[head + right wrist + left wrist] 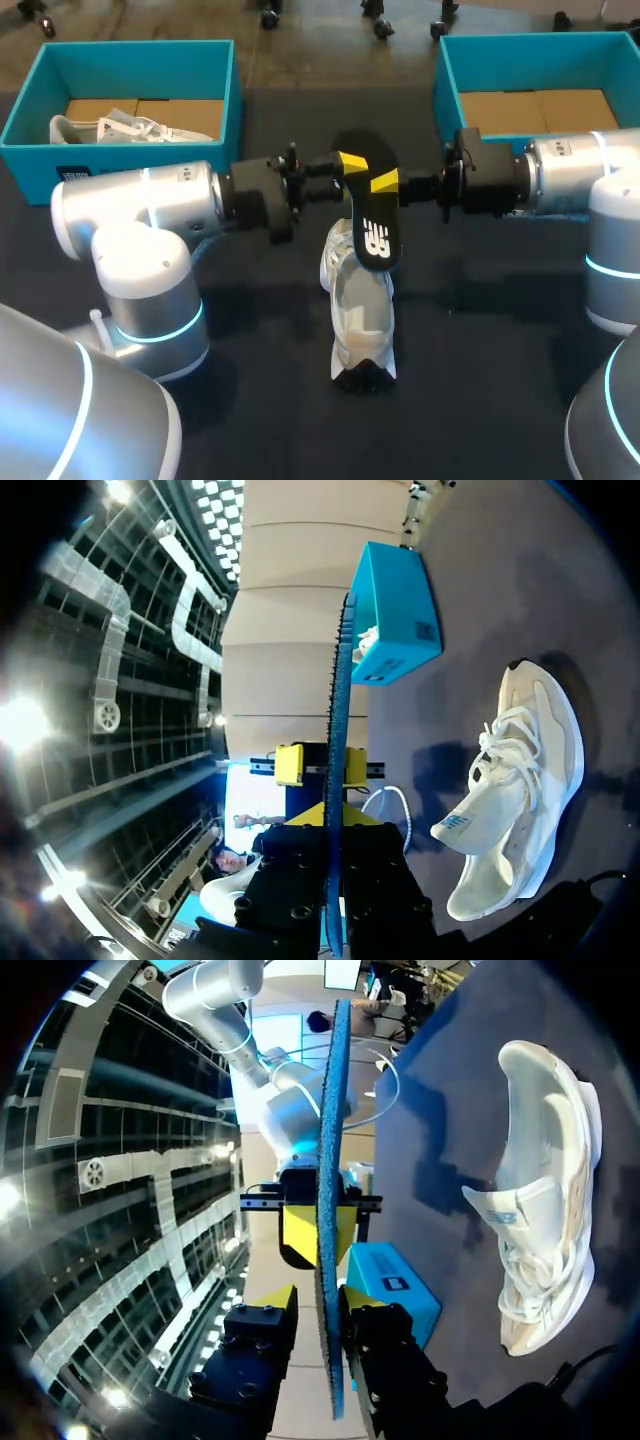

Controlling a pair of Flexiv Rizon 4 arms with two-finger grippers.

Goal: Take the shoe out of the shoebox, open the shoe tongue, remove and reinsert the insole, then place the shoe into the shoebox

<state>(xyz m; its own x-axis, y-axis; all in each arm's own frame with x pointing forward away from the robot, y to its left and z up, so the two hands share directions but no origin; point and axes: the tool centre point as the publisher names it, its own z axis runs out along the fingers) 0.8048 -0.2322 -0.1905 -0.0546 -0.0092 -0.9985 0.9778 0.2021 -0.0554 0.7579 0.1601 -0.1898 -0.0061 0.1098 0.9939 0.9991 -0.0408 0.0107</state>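
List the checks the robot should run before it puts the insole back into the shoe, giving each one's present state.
1. Insole fully out of the shoe, held in the air: ok.
2. Right gripper shut on the insole: ok.
3. Left gripper also gripping it: not yet.
4. Shoe out of its box and resting on the table: ok.
5. Tongue pulled open enough for the insole: cannot tell.
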